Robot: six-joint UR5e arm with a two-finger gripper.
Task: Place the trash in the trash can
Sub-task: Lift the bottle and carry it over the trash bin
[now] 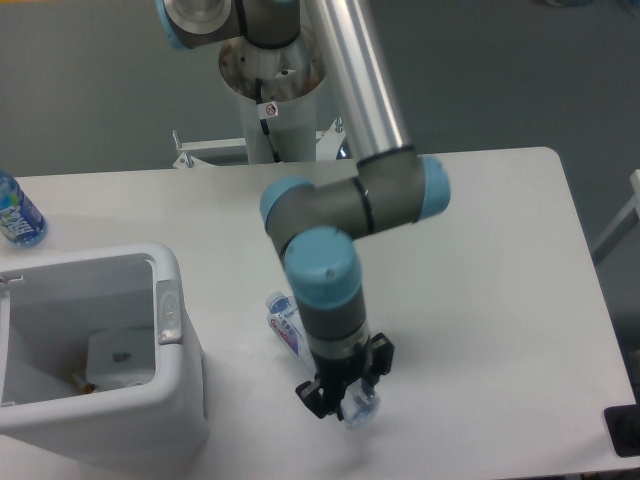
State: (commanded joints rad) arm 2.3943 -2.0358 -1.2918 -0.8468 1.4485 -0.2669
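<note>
The clear plastic bottle (286, 326) with a red-blue label lies slanted below the wrist, its lower end (361, 411) poking out past the fingers. My gripper (346, 386) points down and is shut on the bottle's lower half, one dark finger on each side. The white trash can (166, 272) stands at the front left. A flat white pouch (118, 357) lies on its floor. The arm's blue-grey wrist hides the middle of the bottle.
A blue-tinted bottle (16, 214) stands at the table's left edge behind the bin. The robot's base column (270, 110) rises behind the table. A black object (624, 430) sits on the table's front right corner.
</note>
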